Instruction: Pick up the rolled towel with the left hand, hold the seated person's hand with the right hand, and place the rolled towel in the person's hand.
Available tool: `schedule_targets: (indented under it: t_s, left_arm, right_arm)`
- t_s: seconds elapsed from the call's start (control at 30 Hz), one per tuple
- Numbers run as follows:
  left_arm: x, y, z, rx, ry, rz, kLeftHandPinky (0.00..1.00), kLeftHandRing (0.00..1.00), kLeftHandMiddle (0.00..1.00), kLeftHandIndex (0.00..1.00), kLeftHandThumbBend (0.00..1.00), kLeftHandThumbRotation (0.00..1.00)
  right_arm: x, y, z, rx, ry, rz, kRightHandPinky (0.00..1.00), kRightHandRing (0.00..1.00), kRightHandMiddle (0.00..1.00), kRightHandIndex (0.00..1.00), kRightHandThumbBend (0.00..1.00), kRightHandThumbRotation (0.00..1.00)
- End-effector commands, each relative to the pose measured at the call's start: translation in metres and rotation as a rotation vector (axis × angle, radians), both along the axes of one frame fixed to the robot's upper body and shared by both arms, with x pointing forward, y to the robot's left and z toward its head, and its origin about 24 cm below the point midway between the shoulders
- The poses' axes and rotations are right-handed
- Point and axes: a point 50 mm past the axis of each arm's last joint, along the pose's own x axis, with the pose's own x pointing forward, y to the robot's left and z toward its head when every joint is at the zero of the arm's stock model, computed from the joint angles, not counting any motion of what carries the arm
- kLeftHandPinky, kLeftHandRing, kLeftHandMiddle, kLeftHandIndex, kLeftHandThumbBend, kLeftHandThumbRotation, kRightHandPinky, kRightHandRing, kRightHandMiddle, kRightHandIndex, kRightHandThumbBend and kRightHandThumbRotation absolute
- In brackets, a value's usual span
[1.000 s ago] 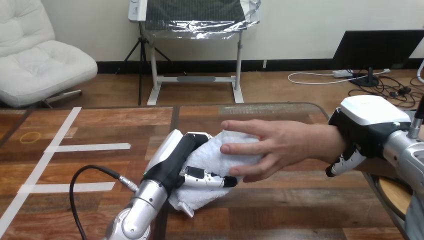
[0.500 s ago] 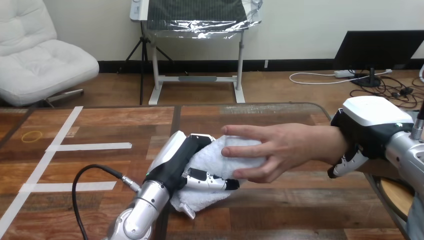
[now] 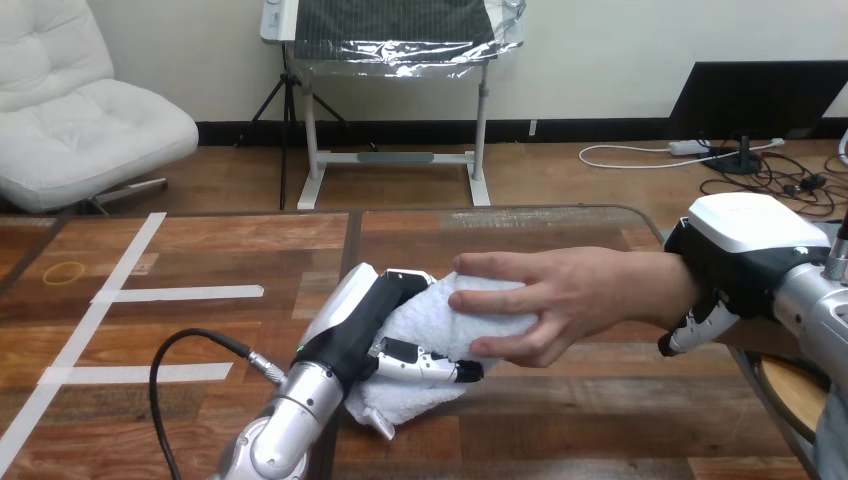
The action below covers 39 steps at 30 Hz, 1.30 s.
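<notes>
Grips the rolled towel [image 3: 425, 312] with the left hand [image 3: 352, 330], fingers [image 3: 430, 366] curled tight round the towel's near side and left end. Shares that towel with the person's hand [image 3: 565, 292], which lies over its top and right end, fingers bent down across it and thumb tucked under. Clasps the person's wrist [image 3: 668, 290], well right of the towel, with the right hand [image 3: 745, 240], white shell on top and fingers hooked down the wrist's near side. Cannot tell whether the towel's loose lower corner touches the wooden table [image 3: 560, 425] or hangs just above it. Keeps open wood on the near side of the towel and on its far side. Passes white tape strips [image 3: 180, 293] lying flat to the towel's left, well apart from it, and a thin yellow ring [image 3: 62, 272] farther left again. Meets the table's far edge well behind the towel, and its right edge well to the towel's right, under the clasped wrist.
</notes>
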Motion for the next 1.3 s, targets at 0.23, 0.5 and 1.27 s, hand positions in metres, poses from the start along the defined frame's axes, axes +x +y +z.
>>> schedule_targets:
  t_s: [0.23,0.5,1.27]
  left_arm:
    - [0.0219,-0.0249,0.0423,-0.033,-0.166,-0.086,0.32,0.35,0.4,0.48,0.56,0.03]
    - [0.0231,-0.0267,0.044,-0.022,-0.173,-0.089,0.31,0.35,0.4,0.47,0.56,0.04]
    - [0.0277,-0.0249,0.0498,0.095,-0.169,-0.16,0.42,0.5,0.55,0.62,0.6,0.22]
  right_arm:
    - [0.008,-0.0171,0.0504,-0.006,-0.195,-0.068,0.15,0.23,0.32,0.36,0.65,0.0]
    - [0.0086,-0.0177,0.0492,-0.006,-0.193,-0.068,0.16,0.24,0.33,0.37,0.66,0.0]
    - [0.0078,-0.0164,0.0495,-0.024,-0.152,-0.068,0.39,0.5,0.58,0.61,0.68,0.14]
